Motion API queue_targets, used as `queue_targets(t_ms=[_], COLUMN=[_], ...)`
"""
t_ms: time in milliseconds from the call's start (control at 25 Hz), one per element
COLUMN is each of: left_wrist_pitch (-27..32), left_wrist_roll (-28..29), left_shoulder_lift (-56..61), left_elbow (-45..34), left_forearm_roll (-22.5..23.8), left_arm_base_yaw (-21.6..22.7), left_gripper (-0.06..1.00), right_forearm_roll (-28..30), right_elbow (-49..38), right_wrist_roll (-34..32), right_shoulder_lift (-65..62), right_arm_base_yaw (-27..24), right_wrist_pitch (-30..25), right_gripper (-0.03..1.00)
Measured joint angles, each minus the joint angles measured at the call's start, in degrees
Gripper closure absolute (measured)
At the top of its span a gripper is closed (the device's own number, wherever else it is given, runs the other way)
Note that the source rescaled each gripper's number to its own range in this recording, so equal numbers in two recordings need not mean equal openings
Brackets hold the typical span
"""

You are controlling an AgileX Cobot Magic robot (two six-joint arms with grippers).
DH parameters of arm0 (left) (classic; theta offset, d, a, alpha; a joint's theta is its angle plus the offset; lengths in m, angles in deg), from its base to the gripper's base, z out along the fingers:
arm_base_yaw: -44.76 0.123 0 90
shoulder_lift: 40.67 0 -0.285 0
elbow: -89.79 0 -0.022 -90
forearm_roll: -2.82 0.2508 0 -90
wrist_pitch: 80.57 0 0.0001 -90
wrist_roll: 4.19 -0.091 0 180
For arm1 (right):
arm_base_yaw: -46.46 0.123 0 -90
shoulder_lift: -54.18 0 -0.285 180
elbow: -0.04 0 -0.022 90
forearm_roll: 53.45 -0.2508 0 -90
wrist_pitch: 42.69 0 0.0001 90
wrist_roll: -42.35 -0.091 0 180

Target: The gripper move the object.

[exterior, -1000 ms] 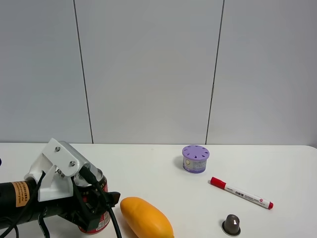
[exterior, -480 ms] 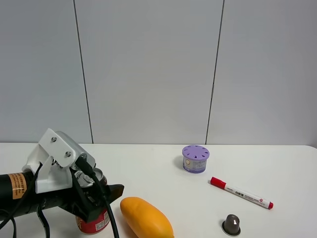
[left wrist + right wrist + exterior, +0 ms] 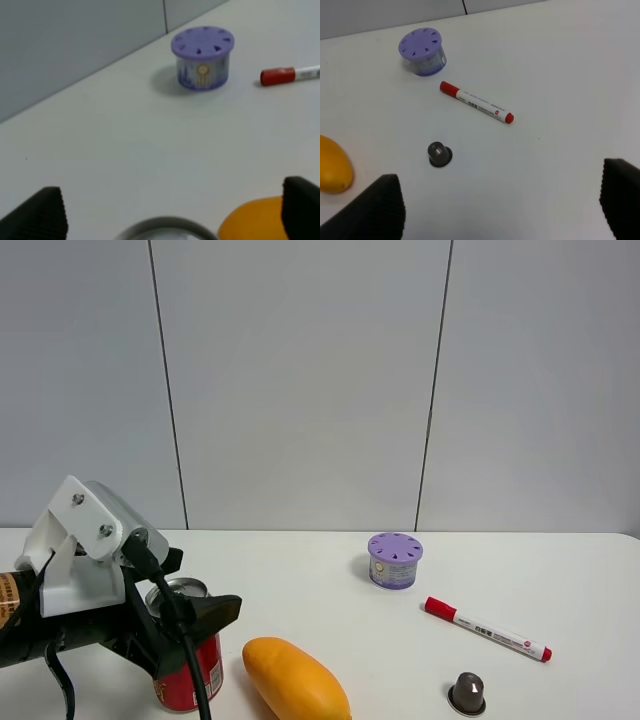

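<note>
The left black-jawed end effector [image 3: 190, 625] stands with jaws spread wide either side of the red drink can with silver top [image 3: 190, 668], which rests upright on the white worktop [image 3: 320, 570] just beside the orange-yellow mango [image 3: 296, 680], apparently not gripped.

The left gripper [image 3: 190, 612] reaches in low from the left edge, arm nearly level, its white bracket [image 3: 78, 560] tilted on top and a black cable [image 3: 180, 640] looping down. Its black jaws stand spread wide. The right gripper [image 3: 505, 205] also has its jaws parted wide.
</note>
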Motion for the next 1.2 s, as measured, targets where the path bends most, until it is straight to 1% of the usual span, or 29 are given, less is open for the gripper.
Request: queue_targets(t_ms=[160,360,480,520,560,600,640,680,760,800,840,920,1000,1040,1200], left_wrist_pitch=[3.69,8.64,14.79,18.32,22.13,27.57,40.94,47.16,62.38,68.54,76.57,86.64,98.17,98.17,112.64], left_wrist_roll=[2.24,3.93,3.97,3.97,3.97,3.97,3.97,3.97,3.97,3.97,3.97,3.92,3.21,3.21,1.42], left_shoulder_lift=[4.88,15.04,23.3,26.61,30.07,33.04,40.11,42.87,48.48,50.73,52.29,54.96,57.33,57.33,62.5], left_elbow=[-0.07,-0.18,0.23,0.9,1.78,2.79,6.18,7.94,12.71,15.18,17.14,20.84,23.31,23.31,24.25], left_forearm_roll=[0.0,0.14,0.01,-0.04,-0.04,-0.04,-0.1,-0.23,-0.47,-0.64,-0.92,-1.83,-2.91,-2.91,-6.14], left_arm_base_yaw=[0.0,0.0,0.0,0.0,0.0,0.0,0.0,0.0,0.0,0.0,0.0,0.0,0.0,0.0,0.0], left_gripper=[0.15,0.15,0.15,0.15,0.15,0.15,0.15,0.15,0.15,0.15,0.15,0.15,0.15,0.15,0.15], right_forearm_roll=[0.0,0.0,0.0,0.0,0.0,0.0,0.0,0.0,0.0,0.0,0.0,0.0,0.0,0.0,0.0], right_elbow=[0.0,0.0,0.0,0.0,0.0,0.0,0.0,0.0,0.0,0.0,0.0,0.0,0.0,0.0,0.0], right_wrist_roll=[0.0,0.0,0.0,0.0,0.0,0.0,0.0,0.0,0.0,0.0,0.0,0.0,0.0,0.0,0.0], right_shoulder_lift=[0.0,0.0,0.0,0.0,0.0,0.0,0.0,0.0,0.0,0.0,0.0,0.0,0.0,0.0,0.0], right_arm_base_yaw=[0.0,0.0,0.0,0.0,0.0,0.0,0.0,0.0,0.0,0.0,0.0,0.0,0.0,0.0,0.0], right_wrist_pitch=[0.0,0.0,0.0,0.0,0.0,0.0,0.0,0.0,0.0,0.0,0.0,0.0,0.0,0.0,0.0], right_gripper=[-0.03,-0.03,-0.03,-0.03,-0.03,-0.03,-0.03,-0.03,-0.03,-0.03,-0.03,-0.03,-0.03,-0.03,-0.03])
